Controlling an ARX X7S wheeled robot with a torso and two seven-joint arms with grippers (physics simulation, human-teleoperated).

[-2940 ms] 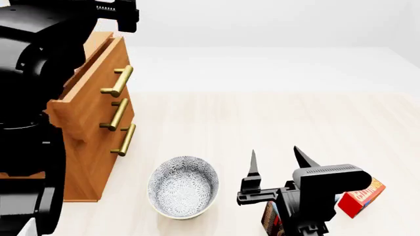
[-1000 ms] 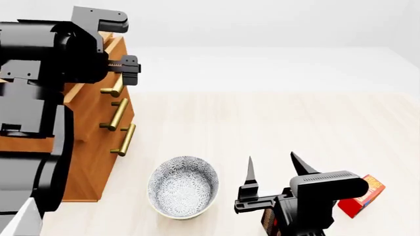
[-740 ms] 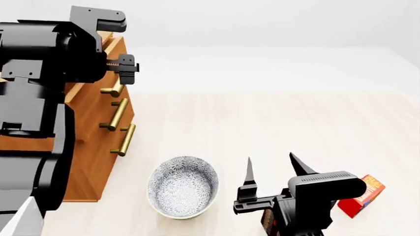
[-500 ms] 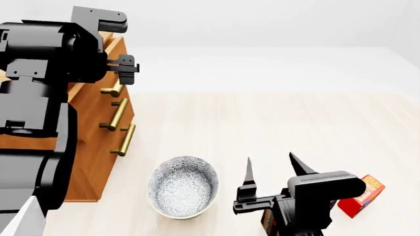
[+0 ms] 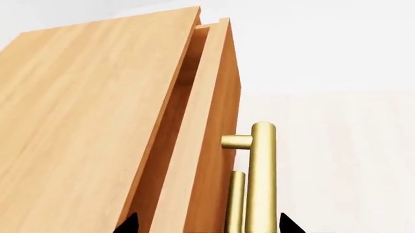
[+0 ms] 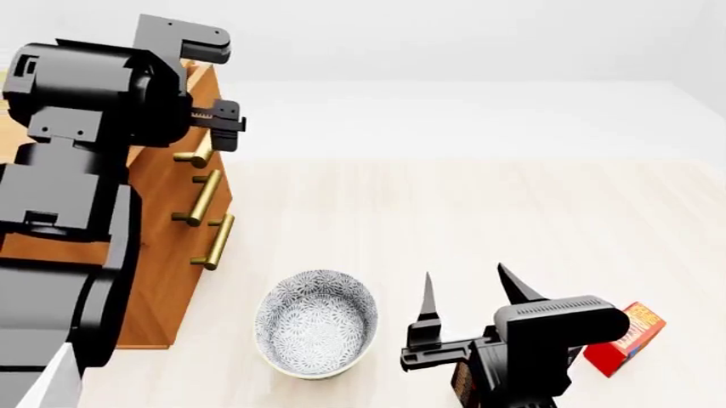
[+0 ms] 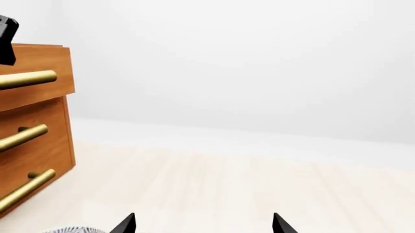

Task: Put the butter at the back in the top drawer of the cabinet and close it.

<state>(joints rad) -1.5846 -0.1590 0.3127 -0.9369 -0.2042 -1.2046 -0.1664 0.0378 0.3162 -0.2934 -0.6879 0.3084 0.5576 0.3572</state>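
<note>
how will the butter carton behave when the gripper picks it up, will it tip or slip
The butter looks like a small flat-sided carton lying on the table, so it probably won't roll. Being small, it is likely light and may slide if nudged. It is half hidden behind the right gripper, so how firm its walls are cannot be told.

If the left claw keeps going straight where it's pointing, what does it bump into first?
Probably the top handle. In the left wrist view the brass bar stands between the open jaws of the left gripper, right ahead of them, with the top drawer front just behind it. How close it is, I cannot tell.
</note>
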